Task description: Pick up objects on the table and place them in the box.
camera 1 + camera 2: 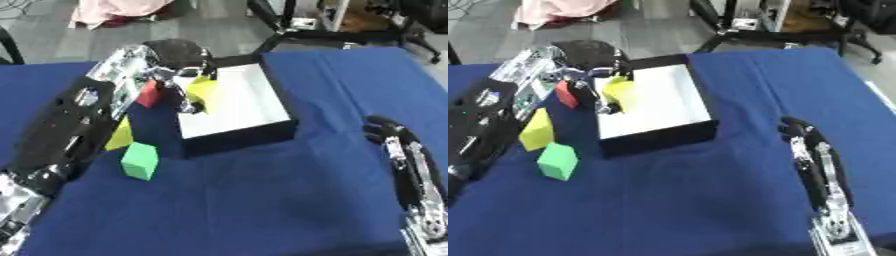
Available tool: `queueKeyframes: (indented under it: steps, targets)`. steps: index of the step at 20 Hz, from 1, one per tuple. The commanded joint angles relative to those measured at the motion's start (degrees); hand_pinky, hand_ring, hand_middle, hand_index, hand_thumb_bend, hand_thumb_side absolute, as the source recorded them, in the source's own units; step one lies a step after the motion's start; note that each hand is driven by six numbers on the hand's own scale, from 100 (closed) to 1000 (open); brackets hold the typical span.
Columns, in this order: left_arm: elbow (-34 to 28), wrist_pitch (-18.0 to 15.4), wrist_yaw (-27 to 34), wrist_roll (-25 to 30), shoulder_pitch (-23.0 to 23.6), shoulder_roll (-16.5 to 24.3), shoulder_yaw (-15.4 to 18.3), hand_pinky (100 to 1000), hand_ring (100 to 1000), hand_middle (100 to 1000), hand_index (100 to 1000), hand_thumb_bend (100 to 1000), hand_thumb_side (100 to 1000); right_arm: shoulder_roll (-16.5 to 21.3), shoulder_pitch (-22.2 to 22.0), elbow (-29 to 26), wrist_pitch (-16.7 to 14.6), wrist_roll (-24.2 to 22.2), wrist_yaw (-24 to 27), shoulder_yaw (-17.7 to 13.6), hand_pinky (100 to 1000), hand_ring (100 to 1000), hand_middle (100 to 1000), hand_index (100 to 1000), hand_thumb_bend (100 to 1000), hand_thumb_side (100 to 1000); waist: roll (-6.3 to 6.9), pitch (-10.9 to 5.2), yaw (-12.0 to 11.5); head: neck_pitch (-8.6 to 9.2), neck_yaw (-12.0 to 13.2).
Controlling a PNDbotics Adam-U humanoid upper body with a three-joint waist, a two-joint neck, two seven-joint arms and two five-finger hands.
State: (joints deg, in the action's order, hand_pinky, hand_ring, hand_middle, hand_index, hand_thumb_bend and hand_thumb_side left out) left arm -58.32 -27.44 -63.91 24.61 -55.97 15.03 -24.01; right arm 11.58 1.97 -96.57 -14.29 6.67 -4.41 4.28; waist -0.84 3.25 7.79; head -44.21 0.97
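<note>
Box [671, 107] first: black walls, white floor, sitting on the blue table [289, 200] right under the left hand's fingers. That left hand [179, 57] reaches in from the near left and hangs over the box's left wall, fingers curled round a yellow piece [617, 89] that is already past the wall and above the white floor. To finish well, I'd lower the piece until it is close to the floor and only then uncurl, so it doesn't bounce back over the wall; then lift straight up, clear of the rim.

Outside the box, on the arm's side of those fingers, a yellow block [536, 131] and a green cube [558, 161] wait, with a red block [565, 94] tucked just beside the hand. The right hand [802, 137] rests idle, well away from the box, fingers relaxed.
</note>
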Motion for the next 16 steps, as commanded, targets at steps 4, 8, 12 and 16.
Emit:
queueKeyframes:
  steps: [4, 8, 12, 16]
  targets:
    - [2.5, 0.1, -5.6, -4.4, 0.2, -1.6, 0.9, 851, 748, 761, 868, 507, 475, 0.3, 0.7, -0.5, -0.1, -0.3, 0.2, 0.0, 819, 799, 782, 791, 100, 843, -0.3, -1.36, 0.3, 0.09, 0.1]
    - [2.6, 0.5, -9.5, -8.0, 0.3, -1.0, 1.3, 893, 822, 843, 921, 801, 651, 0.2, 0.7, -0.5, -0.1, -0.3, 0.2, 0.0, 819, 799, 782, 791, 100, 842, -0.25, -1.4, 0.4, 0.09, 0.0]
    - [-0.2, 1.7, -7.8, -9.3, -0.6, 2.1, 3.1, 880, 793, 817, 918, 719, 648, 0.3, 0.6, -0.5, -0.1, -0.3, 0.2, -0.1, 820, 799, 782, 791, 100, 842, -0.19, -1.53, 0.1, 0.09, -0.2]
    - [-5.6, 4.6, 1.0, -5.8, -1.7, 7.7, 5.4, 865, 754, 775, 891, 627, 623, 0.5, 0.5, -0.4, 0.0, -0.2, 0.0, -0.2, 820, 799, 782, 791, 100, 842, 0.05, -1.73, -0.5, 0.09, -0.4]
